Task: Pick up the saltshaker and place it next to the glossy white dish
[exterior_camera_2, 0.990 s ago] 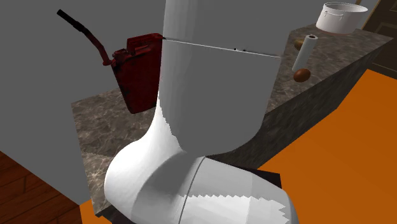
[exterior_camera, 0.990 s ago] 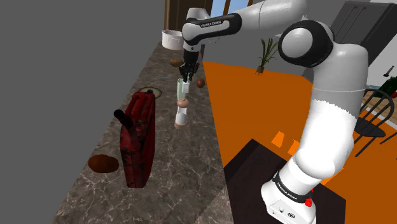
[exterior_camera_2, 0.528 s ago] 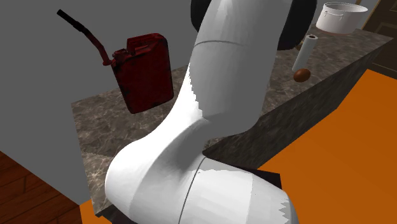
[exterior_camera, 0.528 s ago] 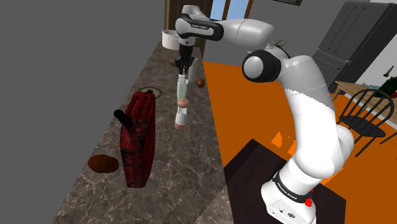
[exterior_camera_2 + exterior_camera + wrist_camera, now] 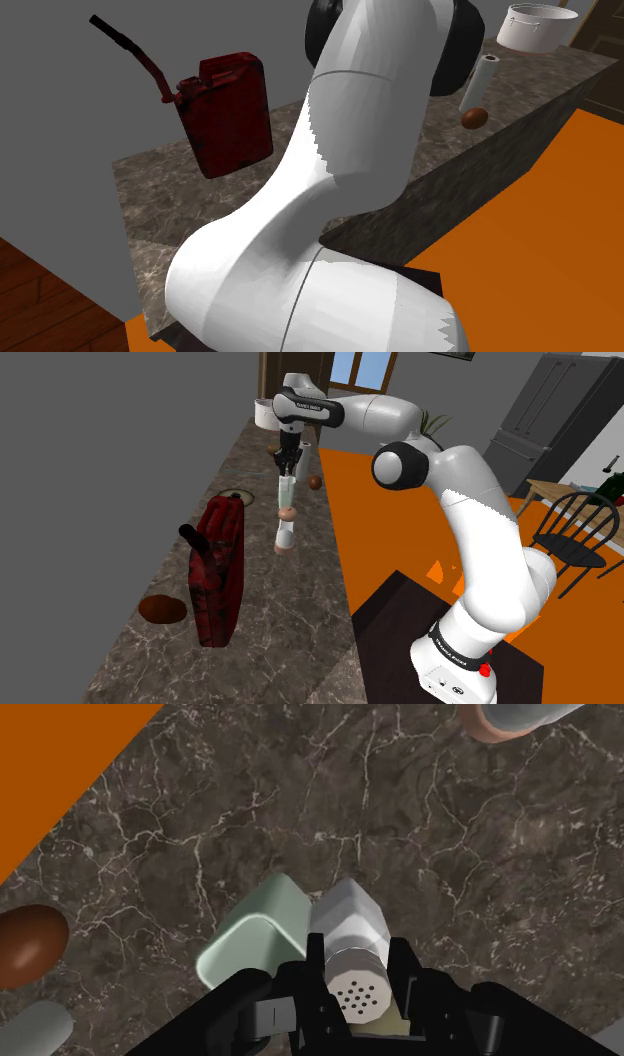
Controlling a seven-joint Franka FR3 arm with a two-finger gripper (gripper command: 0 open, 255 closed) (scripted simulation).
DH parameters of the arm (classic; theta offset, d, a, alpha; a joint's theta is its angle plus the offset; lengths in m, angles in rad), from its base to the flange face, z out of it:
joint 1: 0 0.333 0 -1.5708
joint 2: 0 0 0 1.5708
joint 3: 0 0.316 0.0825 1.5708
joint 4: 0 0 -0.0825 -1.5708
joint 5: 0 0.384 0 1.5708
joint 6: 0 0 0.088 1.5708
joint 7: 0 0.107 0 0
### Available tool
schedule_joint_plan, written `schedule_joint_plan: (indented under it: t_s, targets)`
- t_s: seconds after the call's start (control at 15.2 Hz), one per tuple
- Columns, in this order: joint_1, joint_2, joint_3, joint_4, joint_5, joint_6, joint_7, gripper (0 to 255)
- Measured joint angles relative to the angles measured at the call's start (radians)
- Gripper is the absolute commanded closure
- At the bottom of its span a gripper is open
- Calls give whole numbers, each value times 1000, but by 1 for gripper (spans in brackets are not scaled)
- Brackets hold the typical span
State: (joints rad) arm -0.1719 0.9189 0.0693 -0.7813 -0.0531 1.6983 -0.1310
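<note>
Wrist view shows the gripper (image 5: 357, 966) clenched around the saltshaker (image 5: 346, 919), dark countertop (image 5: 300, 804) beyond.

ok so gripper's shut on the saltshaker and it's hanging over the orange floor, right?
Not the floor. The gripper is shut on the saltshaker, but it hangs over the dark marbled counter. The wrist view shows the stone directly beneath it, with the orange floor off to one side.
</note>
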Motion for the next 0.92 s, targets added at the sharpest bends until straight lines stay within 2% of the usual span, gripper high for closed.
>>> schedule_joint_plan:
  t_s: [0.26, 0.92]
  targets:
    - [-3, -22, 1, -97, 0, 74, 3, 255]
    - [-8, 1, -1, -189, -2, 189, 2, 255]
